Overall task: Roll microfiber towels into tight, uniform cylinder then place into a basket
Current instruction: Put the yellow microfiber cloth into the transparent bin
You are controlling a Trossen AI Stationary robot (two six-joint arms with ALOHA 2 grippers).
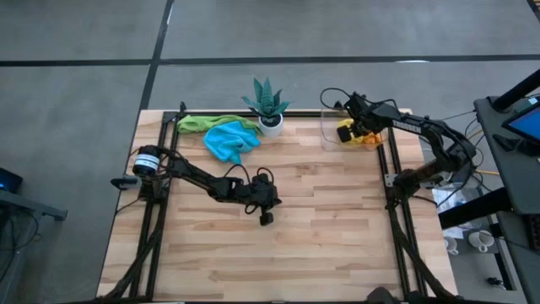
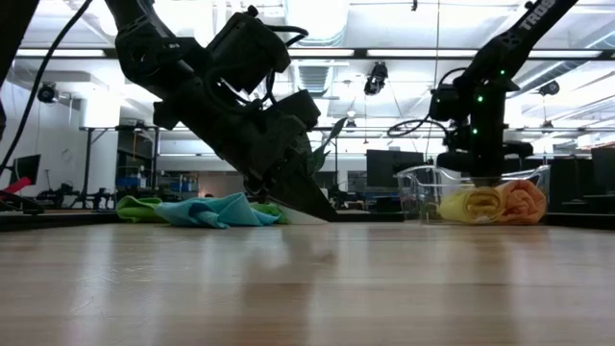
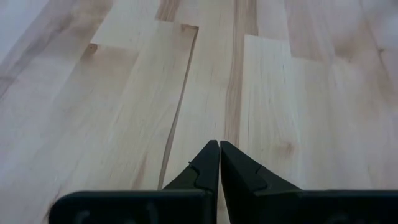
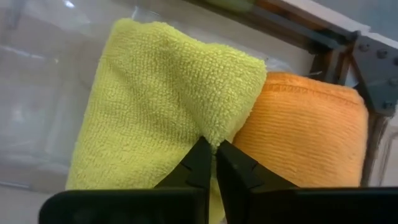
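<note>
Right pincer [image 4: 208, 149], closed on the yellow roll's corner in the basket [image 1: 331, 127], has the loose towels [image 1: 232, 139] far left (left pincer [image 1: 266, 218], shut, is nearer)

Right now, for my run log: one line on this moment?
right hand shut on yellow towel in basket | orange towel beside | left hand shut, over table

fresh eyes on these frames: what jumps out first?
The clear basket at the table's far right edge, with a yellow towel roll and an orange one side by side inside; the right gripper has its fingers pinched shut at the yellow roll's corner. Next, the loose light blue towel and green towel heaped beside the potted plant. The left gripper hovers shut over bare wood mid-table.
</note>
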